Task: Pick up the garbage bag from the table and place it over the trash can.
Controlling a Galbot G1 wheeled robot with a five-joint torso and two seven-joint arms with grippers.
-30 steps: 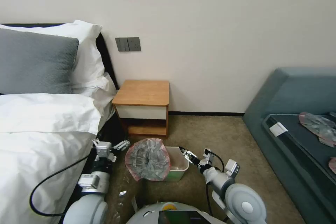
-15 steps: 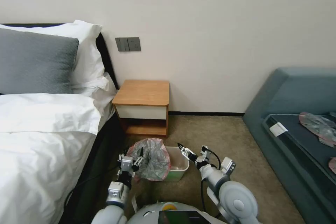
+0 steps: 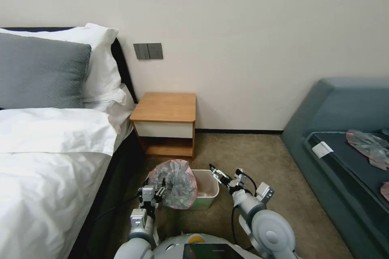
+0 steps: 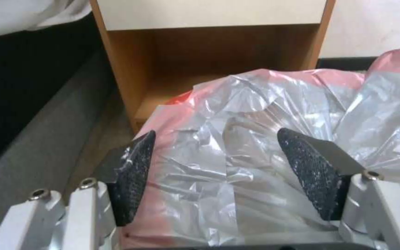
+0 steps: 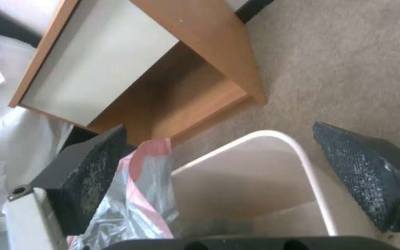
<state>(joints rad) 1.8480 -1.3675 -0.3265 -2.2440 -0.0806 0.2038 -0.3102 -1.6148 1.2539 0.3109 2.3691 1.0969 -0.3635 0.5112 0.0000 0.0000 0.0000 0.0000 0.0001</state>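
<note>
The garbage bag (image 3: 173,183), crinkly grey with a pink-red rim, is bunched over the left end of the trash can (image 3: 207,191) on the carpet. The can's right half stands uncovered, its cream inside showing. My left gripper (image 3: 153,195) is open at the bag's near-left side. In the left wrist view its fingers (image 4: 133,175) straddle the bag (image 4: 255,114). My right gripper (image 3: 216,173) is open above the can's right rim, and its wrist view shows the rim (image 5: 302,156) and the bag's edge (image 5: 137,198). The table (image 3: 166,107) stands behind, with a bare top.
A bed (image 3: 48,149) with white linen runs along the left, close to my left arm. A blue-grey sofa (image 3: 336,129) with flat plastic pieces (image 3: 368,145) lies to the right. Open carpet (image 3: 251,158) spreads between the can and the sofa.
My left arm swung from beside the bed rightward to the bag, and moved down. The right gripper shifted only slightly above the can. The bag stayed put.
</note>
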